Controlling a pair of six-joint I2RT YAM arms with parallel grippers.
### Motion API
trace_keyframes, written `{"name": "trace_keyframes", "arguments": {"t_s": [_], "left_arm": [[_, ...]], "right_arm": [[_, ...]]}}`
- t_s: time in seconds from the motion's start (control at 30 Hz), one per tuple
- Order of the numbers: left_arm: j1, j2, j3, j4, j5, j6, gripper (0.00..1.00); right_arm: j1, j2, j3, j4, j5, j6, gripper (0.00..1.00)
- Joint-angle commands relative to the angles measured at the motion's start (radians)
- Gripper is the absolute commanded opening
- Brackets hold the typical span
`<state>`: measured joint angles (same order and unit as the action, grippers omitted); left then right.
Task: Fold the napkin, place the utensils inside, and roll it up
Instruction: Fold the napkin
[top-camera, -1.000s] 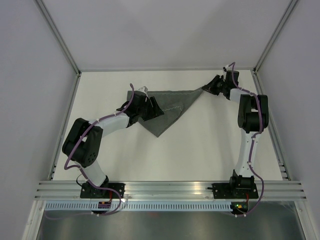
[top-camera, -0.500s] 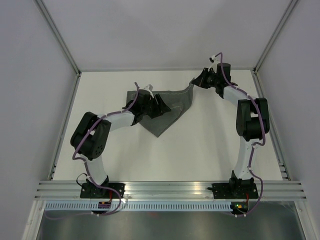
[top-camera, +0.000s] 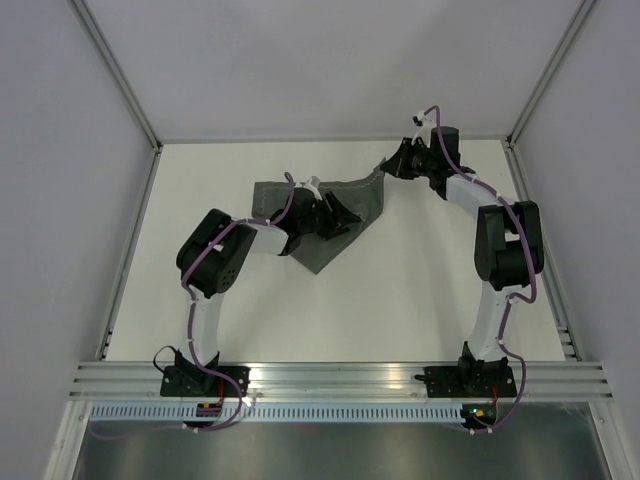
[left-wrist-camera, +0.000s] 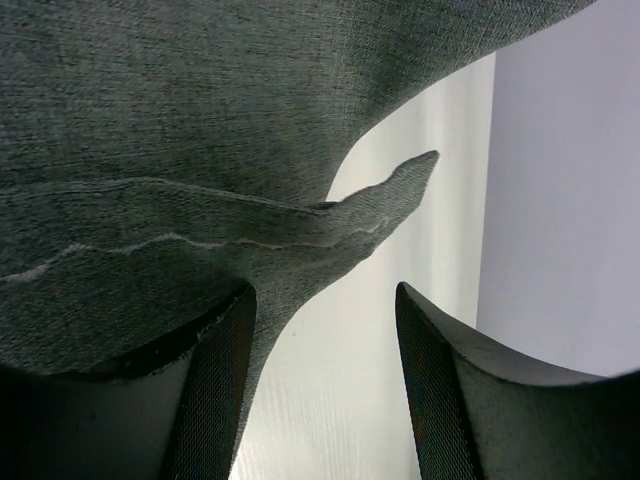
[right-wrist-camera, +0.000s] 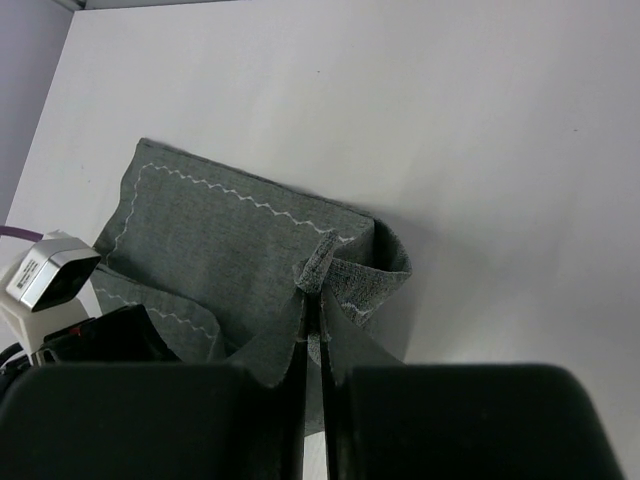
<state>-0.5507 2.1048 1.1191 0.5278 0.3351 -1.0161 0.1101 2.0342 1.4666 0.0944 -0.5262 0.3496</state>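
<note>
Napkin (top-camera: 366, 198): dark grey, at the far middle of the white table (top-camera: 420, 290), partly doubled over itself. We see its lighter stitched line in both wrist views.

Right gripper (right-wrist-camera: 312, 322): jaws closed on a bunched bit of the napkin's right-hand edge, which is pinched thin between the fingertips and drawn up off the table.

Left gripper (left-wrist-camera: 325, 335): jaws wide apart over the napkin's middle, with nothing clamped. We note a hemmed fold lying beneath and beyond its left finger (left-wrist-camera: 215, 390), with a pointed corner of cloth reaching over the gap.
</note>
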Motion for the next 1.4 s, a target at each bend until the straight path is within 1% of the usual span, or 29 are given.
{"name": "trace_keyframes", "arguments": {"t_s": [0.0,0.2,0.33,0.47,0.67,0.73,0.77,0.8,0.83,0.93,1.0,1.03,1.13,1.2,1.23,1.27,1.3,1.33,1.37], "left_arm": [[-0.008,0.006,0.03,0.116,0.021,-0.061,0.63],[-0.008,-0.02,0.03,0.112,0.022,-0.059,0.63],[-0.005,-0.077,-0.054,0.121,-0.013,-0.047,0.63],[0.014,-0.15,-0.131,0.15,-0.021,-0.042,0.63],[0.032,-0.265,-0.197,0.14,-0.027,-0.032,0.64],[0.034,-0.317,-0.223,0.127,-0.031,-0.027,0.64],[0.037,-0.337,-0.232,0.112,-0.039,-0.018,0.64],[0.038,-0.379,-0.249,0.101,-0.044,-0.015,0.64],[0.043,-0.4,-0.258,0.083,-0.05,-0.009,0.65],[0.044,-0.503,-0.301,0.002,-0.102,0.008,0.65],[0.046,-0.561,-0.333,-0.07,-0.154,0.014,0.65],[0.046,-0.618,-0.344,-0.098,-0.192,0.019,0.65],[0.046,-0.701,-0.389,-0.195,-0.249,0.019,0.65],[0.046,-0.773,-0.415,-0.271,-0.306,0.016,0.65],[0.047,-0.796,-0.424,-0.288,-0.329,0.013,0.65],[0.046,-0.83,-0.43,-0.308,-0.332,0.013,0.65],[0.046,-0.841,-0.435,-0.355,-0.331,0.014,0.65],[0.047,-0.853,-0.438,-0.374,-0.362,0.017,0.65],[0.048,-0.856,-0.439,-0.385,-0.366,0.02,0.65]], "right_arm": [[0.025,-0.088,-0.014,0.027,-0.015,-0.044,0.07],[0.036,-0.109,-0.018,0.018,-0.023,-0.054,0.06],[0.049,-0.152,-0.032,0.018,-0.023,-0.08,0.06],[0.072,-0.195,-0.054,0.002,-0.026,-0.162,0.06],[0.125,-0.253,-0.1,-0.041,-0.024,-0.267,0.05],[0.154,-0.279,-0.112,-0.053,-0.002,-0.328,0.05],[0.163,-0.287,-0.121,-0.068,0.005,-0.342,0.05],[0.172,-0.296,-0.126,-0.076,0.018,-0.404,0.05],[0.196,-0.316,-0.143,-0.081,0.025,-0.425,0.05],[0.249,-0.353,-0.179,-0.091,0.077,-0.514,0.05],[0.295,-0.371,-0.198,-0.117,0.127,-0.553,0.05],[0.309,-0.373,-0.21,-0.128,0.164,-0.595,0.05],[0.361,-0.385,-0.245,-0.13,0.204,-0.649,0.05],[0.413,-0.384,-0.267,-0.133,0.264,-0.713,0.05],[0.431,-0.379,-0.284,-0.124,0.344,-0.747,0.05],[0.451,-0.37,-0.29,-0.113,0.395,-0.756,0.05],[0.48,-0.346,-0.289,-0.108,0.422,-0.758,0.02],[0.482,-0.33,-0.273,-0.104,0.434,-0.752,0.02],[0.481,-0.315,-0.259,-0.102,0.466,-0.744,0.0]]}}
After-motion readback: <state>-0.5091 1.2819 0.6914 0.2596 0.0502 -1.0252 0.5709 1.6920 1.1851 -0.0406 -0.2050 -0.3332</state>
